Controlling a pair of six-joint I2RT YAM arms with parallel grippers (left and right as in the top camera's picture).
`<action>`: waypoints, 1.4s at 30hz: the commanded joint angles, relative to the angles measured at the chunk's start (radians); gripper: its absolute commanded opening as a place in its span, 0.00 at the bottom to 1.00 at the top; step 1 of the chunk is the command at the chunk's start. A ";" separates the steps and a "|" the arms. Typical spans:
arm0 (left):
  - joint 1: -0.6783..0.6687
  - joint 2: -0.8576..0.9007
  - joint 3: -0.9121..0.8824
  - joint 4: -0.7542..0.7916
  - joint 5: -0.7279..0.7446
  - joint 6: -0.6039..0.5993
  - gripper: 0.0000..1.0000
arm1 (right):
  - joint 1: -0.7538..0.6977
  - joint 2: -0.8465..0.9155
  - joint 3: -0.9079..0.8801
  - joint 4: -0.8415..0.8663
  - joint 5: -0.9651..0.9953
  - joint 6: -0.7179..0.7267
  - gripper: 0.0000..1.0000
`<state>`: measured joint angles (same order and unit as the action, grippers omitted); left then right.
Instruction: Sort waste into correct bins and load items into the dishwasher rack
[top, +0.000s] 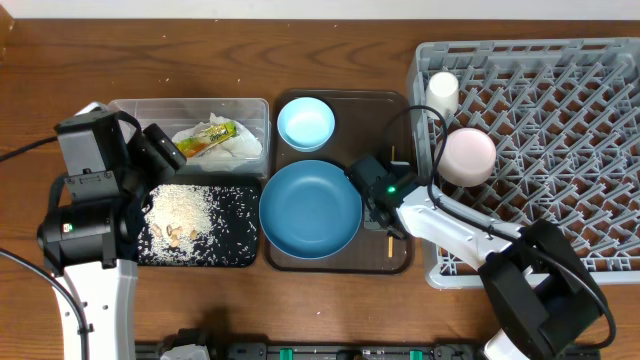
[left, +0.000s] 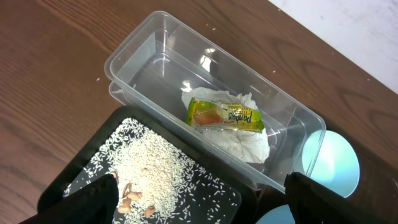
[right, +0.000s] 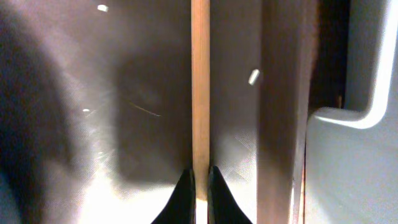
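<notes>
Right gripper (right: 200, 175) clamps chopstick (right: 200, 81) lying beside raised rim of brown tray (right: 283, 124).

Brown tray (top: 372, 120), right edge: narrow lane between dark-blue bowl (top: 310, 208) and rack (top: 425, 55) wall, occupied by right gripper (top: 388, 228) and a chopstick (right: 200, 74). Far-left corner of table (top: 60, 60): bare wood, open from above.

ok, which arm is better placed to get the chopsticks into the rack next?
Right. The right gripper is shut on a chopstick lying on the brown tray, just beside the dishwasher rack. The left gripper hangs open over the clear tub and black tray, beyond the big blue bowl.
</notes>
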<state>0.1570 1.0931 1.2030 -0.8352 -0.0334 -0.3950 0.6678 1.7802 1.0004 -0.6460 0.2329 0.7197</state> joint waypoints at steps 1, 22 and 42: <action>0.005 0.004 0.011 -0.002 -0.012 0.006 0.88 | -0.012 -0.053 0.077 0.000 0.001 -0.113 0.01; 0.005 0.004 0.011 -0.002 -0.012 0.006 0.88 | -0.287 -0.378 0.179 -0.317 -0.079 -0.451 0.01; 0.005 0.004 0.011 -0.002 -0.012 0.006 0.88 | -0.331 -0.354 0.062 -0.203 -0.081 -0.451 0.20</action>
<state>0.1570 1.0931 1.2030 -0.8349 -0.0334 -0.3950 0.3416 1.4208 1.0649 -0.8482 0.1513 0.2756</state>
